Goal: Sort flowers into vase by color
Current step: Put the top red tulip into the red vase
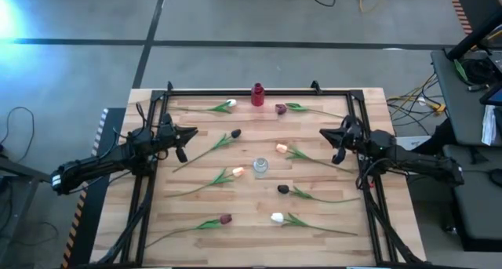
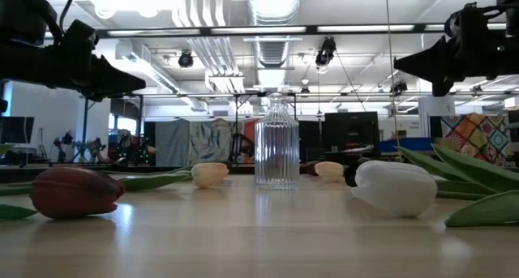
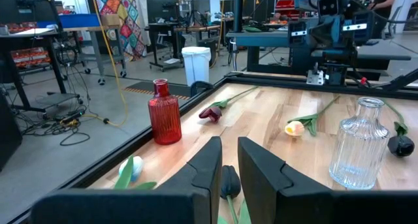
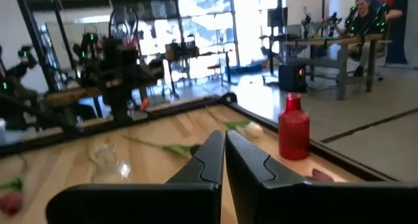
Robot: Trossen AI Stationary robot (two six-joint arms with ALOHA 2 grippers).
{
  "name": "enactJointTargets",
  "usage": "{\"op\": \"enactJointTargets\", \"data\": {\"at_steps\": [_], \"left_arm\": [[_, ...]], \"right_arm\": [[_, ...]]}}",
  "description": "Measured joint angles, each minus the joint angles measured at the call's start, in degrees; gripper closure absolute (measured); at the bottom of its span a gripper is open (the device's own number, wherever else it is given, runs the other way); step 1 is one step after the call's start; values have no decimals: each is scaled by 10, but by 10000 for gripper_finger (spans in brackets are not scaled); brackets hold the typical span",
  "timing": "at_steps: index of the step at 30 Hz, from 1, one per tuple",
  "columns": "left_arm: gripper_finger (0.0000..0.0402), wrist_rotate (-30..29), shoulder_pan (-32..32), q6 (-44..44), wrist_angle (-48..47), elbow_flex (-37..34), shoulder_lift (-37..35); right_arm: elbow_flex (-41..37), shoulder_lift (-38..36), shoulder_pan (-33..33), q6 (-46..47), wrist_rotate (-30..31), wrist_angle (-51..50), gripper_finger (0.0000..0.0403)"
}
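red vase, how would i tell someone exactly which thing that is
Look along the far edge of the wooden table, about midway between the two arms. The red vase stands upright there, between a white tulip and a dark maroon tulip. The only other vase, at the table's centre, is clear glass.

Wooden slat table (image 1: 251, 222), black rail frame. On it: 8 tulips (image 1: 222, 176) scattered flat, clear glass vase (image 1: 260, 167) upright mid-table, red vase (image 1: 257, 95) upright at far edge.
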Motion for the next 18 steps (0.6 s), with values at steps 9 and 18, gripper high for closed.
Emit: {"op": "enactJointTargets", "data": {"at_steps": [9,18], "left_arm": [[366,0,0,0,0,0,0],[366,0,0,0,0,0,0]], "right_arm": [[39,113,0,-29,13,31,383],[164,315,-15,-123,34,0,381]]}}
